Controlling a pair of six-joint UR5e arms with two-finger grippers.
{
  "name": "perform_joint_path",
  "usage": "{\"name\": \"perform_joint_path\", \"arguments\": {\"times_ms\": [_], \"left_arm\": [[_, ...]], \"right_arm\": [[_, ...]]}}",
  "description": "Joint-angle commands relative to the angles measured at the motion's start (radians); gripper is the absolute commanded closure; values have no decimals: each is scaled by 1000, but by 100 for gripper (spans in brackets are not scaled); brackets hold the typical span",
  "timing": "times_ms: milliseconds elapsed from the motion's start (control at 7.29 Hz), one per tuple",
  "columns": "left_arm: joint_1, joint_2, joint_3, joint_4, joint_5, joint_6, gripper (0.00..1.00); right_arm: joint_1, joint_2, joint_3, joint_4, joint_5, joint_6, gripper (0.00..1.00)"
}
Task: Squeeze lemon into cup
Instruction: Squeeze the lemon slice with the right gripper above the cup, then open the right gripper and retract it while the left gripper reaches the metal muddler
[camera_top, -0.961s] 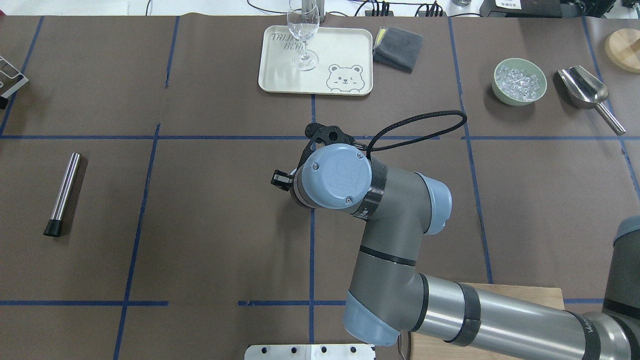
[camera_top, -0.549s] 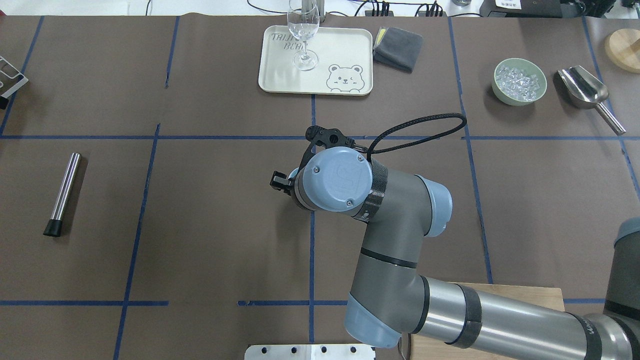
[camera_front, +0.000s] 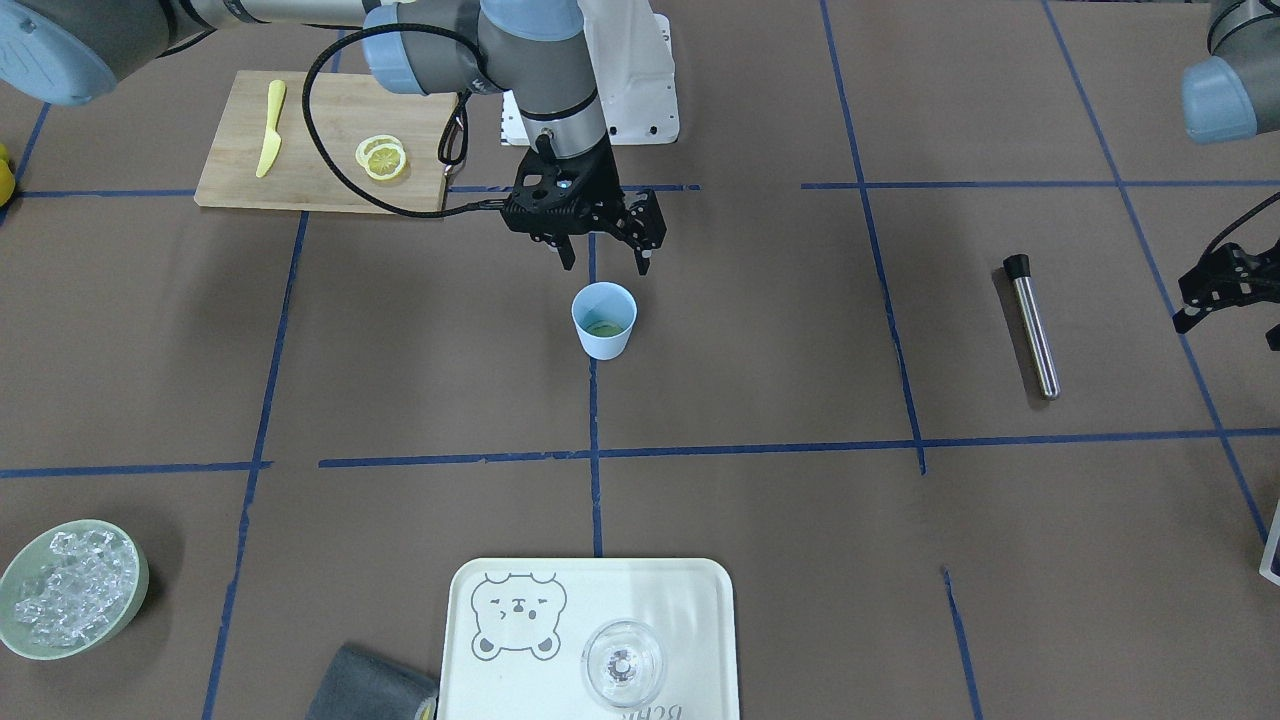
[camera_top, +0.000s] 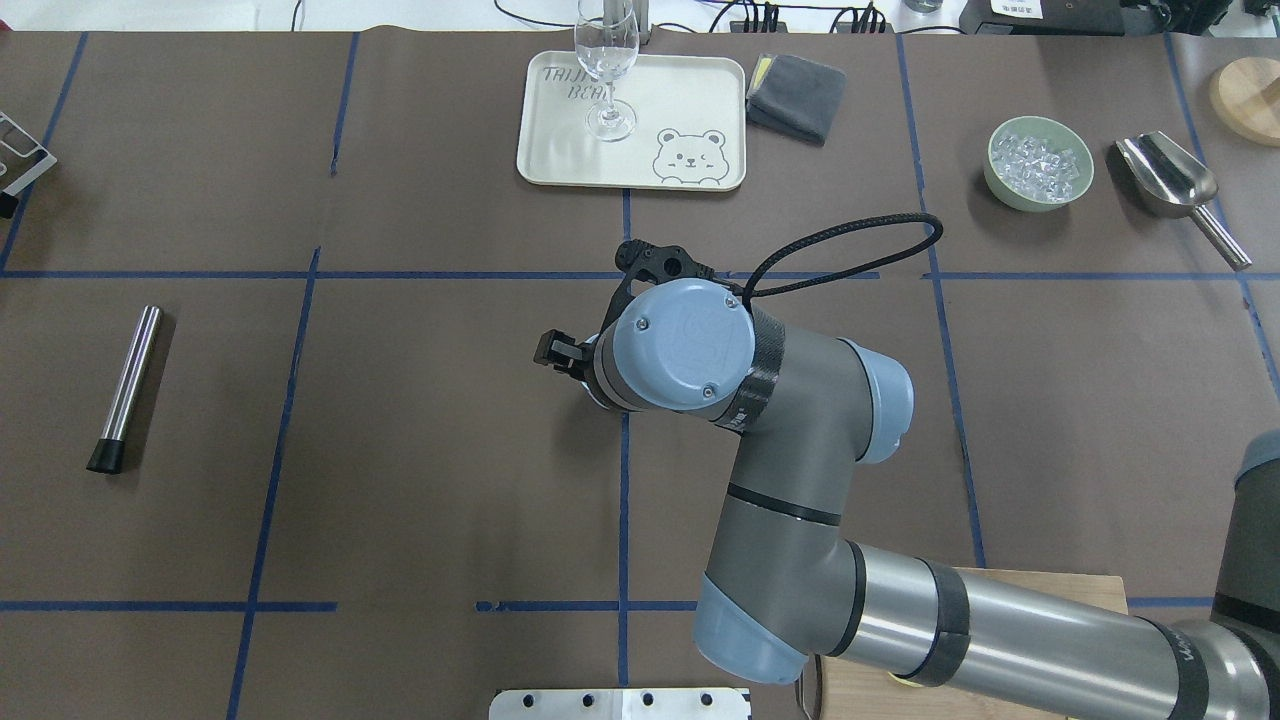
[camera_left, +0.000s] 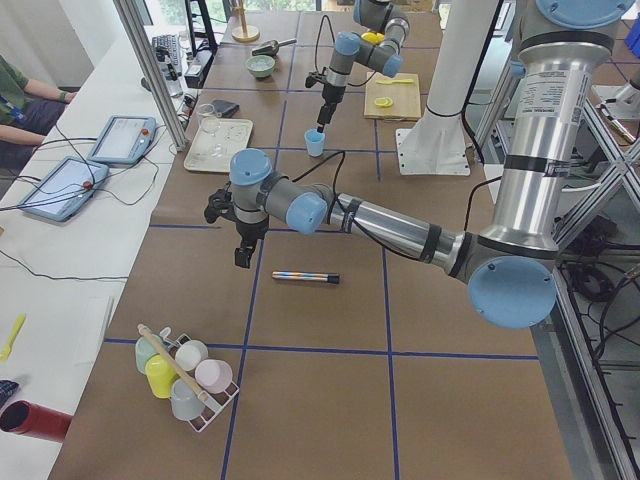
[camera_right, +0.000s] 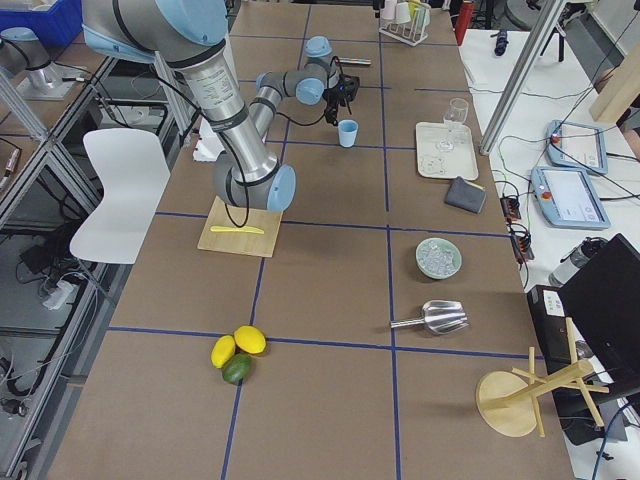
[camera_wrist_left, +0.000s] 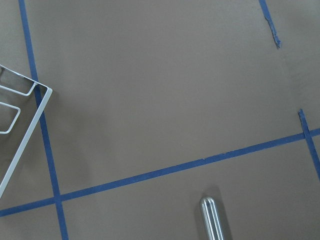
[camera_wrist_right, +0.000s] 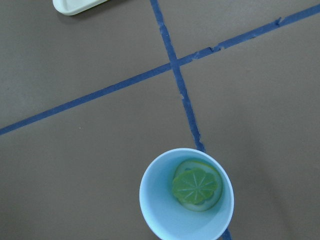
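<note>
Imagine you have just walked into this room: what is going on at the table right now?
The right hand hangs open over the cup, holding nothing. One lemon slice lies inside the cup. More slices sit on the wooden board beside a yellow knife. The left hand is off to the side near a metal rod, touching nothing; it is open.

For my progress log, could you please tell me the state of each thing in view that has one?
Small pale-blue tapered cup: upright, thin round lemon slice inside.
Right gripper: open, empty, above the cup.
Clear stemmed glass: upright, looks empty.
Round green bowl: holds ice.
</note>
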Motion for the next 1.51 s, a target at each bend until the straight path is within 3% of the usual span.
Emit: {"name": "perform_joint_path", "arguments": {"times_ms": [0,137,412,686,961,1098,1373], "left_arm": [[2,-1,19,-2,3,-12,0],[5,-1,45,5,6,-14,0],[60,8,101,-1,3,-52,0],[155,7,132,-12,9,-182,0],[219,4,204,-125,8,-311,0],[256,-1,223,-150,8,-368,0],[296,-5,235,-155,9,-396,0]], "right_arm": [[125,-61,47,-32,175,-49,0],[179,-130,124,-101,231,-185,0],[301,-160,200,-297,308,-469,0],[455,-253,222,-318,428,-711,0],[616,-351,219,-317,550,-970,0],[674,-379,214,-324,567,-1073,0],[737,-437,210,-318,645,-1160,0]]}}
